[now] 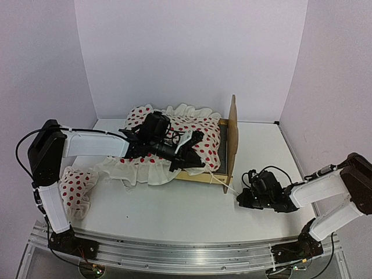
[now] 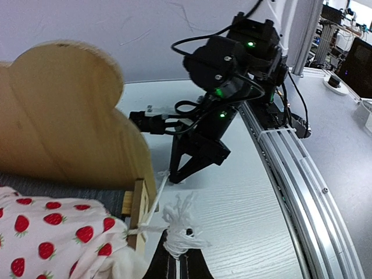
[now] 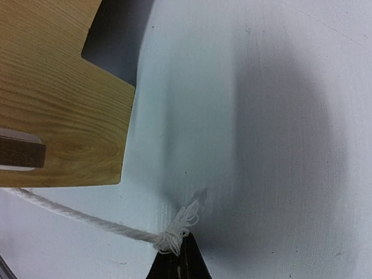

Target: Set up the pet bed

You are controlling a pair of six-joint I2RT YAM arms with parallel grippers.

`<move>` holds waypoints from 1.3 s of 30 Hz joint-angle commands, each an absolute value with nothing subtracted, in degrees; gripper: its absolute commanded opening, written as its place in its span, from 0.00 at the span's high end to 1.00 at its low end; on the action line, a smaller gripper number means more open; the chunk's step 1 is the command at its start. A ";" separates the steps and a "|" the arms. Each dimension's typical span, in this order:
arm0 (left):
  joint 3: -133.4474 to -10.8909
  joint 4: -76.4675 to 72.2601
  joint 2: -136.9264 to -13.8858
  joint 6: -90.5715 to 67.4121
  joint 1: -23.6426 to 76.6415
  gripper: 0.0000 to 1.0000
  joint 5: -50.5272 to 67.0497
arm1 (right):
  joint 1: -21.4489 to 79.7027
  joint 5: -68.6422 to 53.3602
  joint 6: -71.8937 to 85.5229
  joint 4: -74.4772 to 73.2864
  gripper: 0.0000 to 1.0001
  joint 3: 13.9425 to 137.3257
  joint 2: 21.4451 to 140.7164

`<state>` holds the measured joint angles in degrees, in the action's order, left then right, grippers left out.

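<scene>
The pet bed [image 1: 232, 136] stands mid-table, its scalloped plywood headboard to the right. The cream red-dotted ruffled cloth [image 1: 174, 136] covers most of it; a strip of grey mattress [image 1: 222, 150] shows beside the headboard. My left gripper [image 1: 197, 161] hovers over the bed's near side, shut on a frayed white cord end [image 2: 177, 229]. My right gripper [image 1: 240, 200] is low on the table right of the headboard, shut on another cord end [image 3: 174, 232]. That cord [image 3: 81, 215] runs taut to the bed's corner. The headboard also shows in the left wrist view [image 2: 58, 116] and the right wrist view [image 3: 52, 87].
A small red-dotted pillow [image 1: 75, 186] lies at the left under my left arm. White walls close the table [image 1: 174, 215] at back and sides. A metal rail [image 1: 186, 253] runs along the near edge. In the left wrist view my right arm [image 2: 232, 75] is close behind the headboard.
</scene>
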<state>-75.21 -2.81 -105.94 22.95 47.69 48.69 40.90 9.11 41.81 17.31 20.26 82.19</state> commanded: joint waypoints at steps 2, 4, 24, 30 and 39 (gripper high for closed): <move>-70.52 -14.62 -105.13 26.16 51.77 1.00 47.46 | 39.94 6.55 43.41 11.08 1.00 19.85 82.36; -69.86 -16.82 -106.87 26.13 53.34 1.00 47.15 | 39.97 6.62 44.50 11.02 1.00 19.05 81.46; -63.62 -15.90 -116.99 41.13 60.01 0.84 47.05 | 39.53 9.25 44.27 0.76 1.00 20.55 72.49; -63.56 -8.93 -112.84 46.27 60.04 0.40 43.56 | 39.46 14.24 44.94 -12.17 0.74 22.84 66.67; -55.69 9.75 -96.43 55.57 55.97 0.27 38.78 | 39.53 19.57 43.33 -27.90 0.54 33.71 57.86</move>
<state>-58.58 -0.50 -105.94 49.53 59.12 40.46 39.77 16.67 44.99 -19.49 25.92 59.14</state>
